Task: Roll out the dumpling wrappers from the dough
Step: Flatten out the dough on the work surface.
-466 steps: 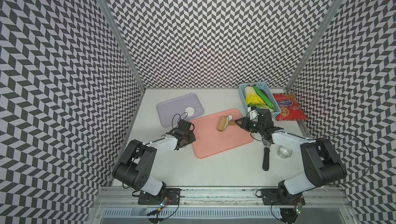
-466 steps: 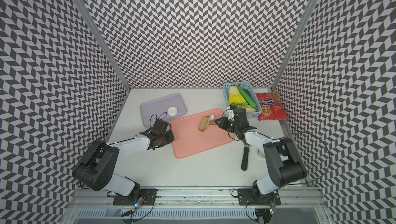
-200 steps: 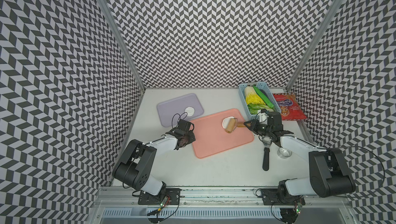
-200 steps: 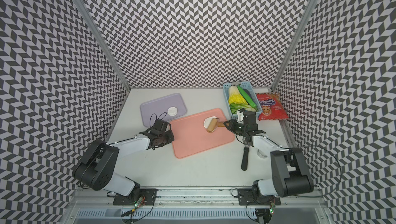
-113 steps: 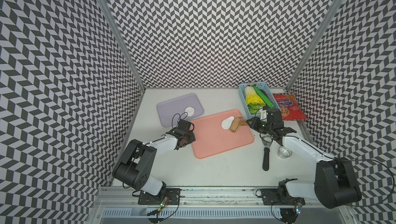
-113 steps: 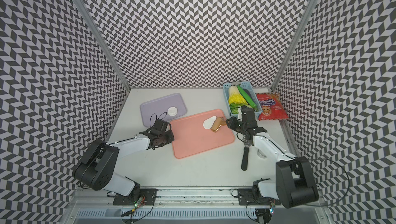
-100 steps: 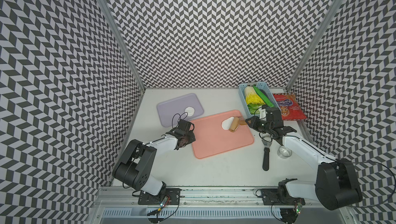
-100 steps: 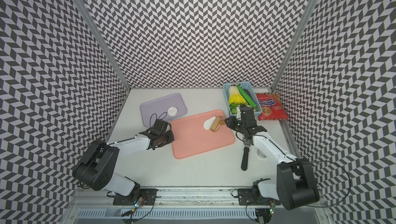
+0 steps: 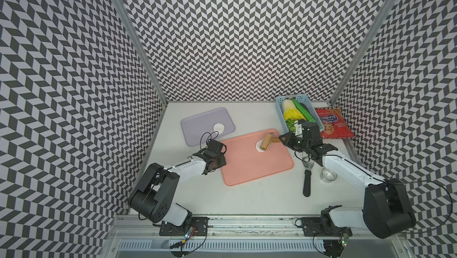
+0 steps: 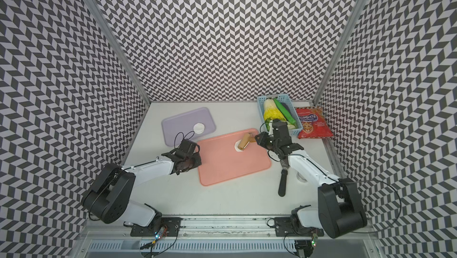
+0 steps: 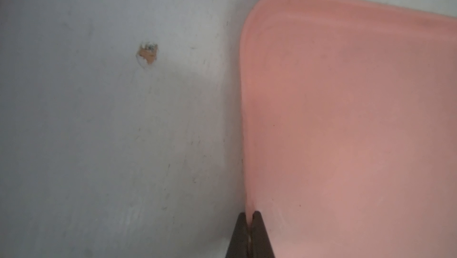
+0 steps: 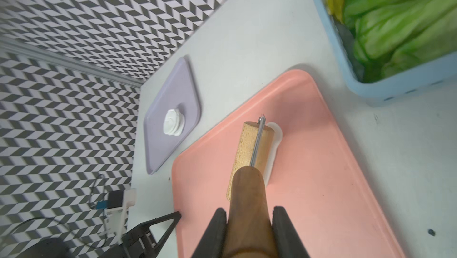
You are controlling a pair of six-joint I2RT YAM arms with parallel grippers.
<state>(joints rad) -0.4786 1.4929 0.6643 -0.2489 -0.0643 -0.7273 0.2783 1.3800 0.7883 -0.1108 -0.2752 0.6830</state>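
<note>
The right tool [image 12: 249,209] is clenched on the dark wooden handle [image 12: 247,192] of the rolling pin [image 9: 265,143], with one finger pressed to each side of it. Straight ahead of its fingertips, the pale barrel [image 12: 249,145] lies across the dough [image 12: 274,143]. The dough is a flattened white patch that shows only beside the barrel (the rest is hidden under the wood). Both sit on the pink tray [image 9: 257,167], near the corner closest to this tool.

Across that tray, the left tool [image 11: 250,217] is pinched tight on the pink tray's rim. Its two dark fingertips [image 11: 259,232] straddle the edge, with the desk [image 11: 99,121] on one side and the tray floor on the other. Beyond the left tool, further from the arm bases, lies a lavender tray [image 9: 197,125]. The dumpling wrappers [image 12: 173,125] rest on it as a small stack of round white discs, well apart from both tools.

Off the right tool's outer side stands a blue basket [image 12: 371,93] of leafy greens [image 12: 395,34], with a red snack bag [image 9: 333,123] just beside it. Under the right forearm, on the desk, lie a black-handled spatula [image 9: 306,180] and a steel ring cutter [image 9: 327,175], near each other but not touching.
</note>
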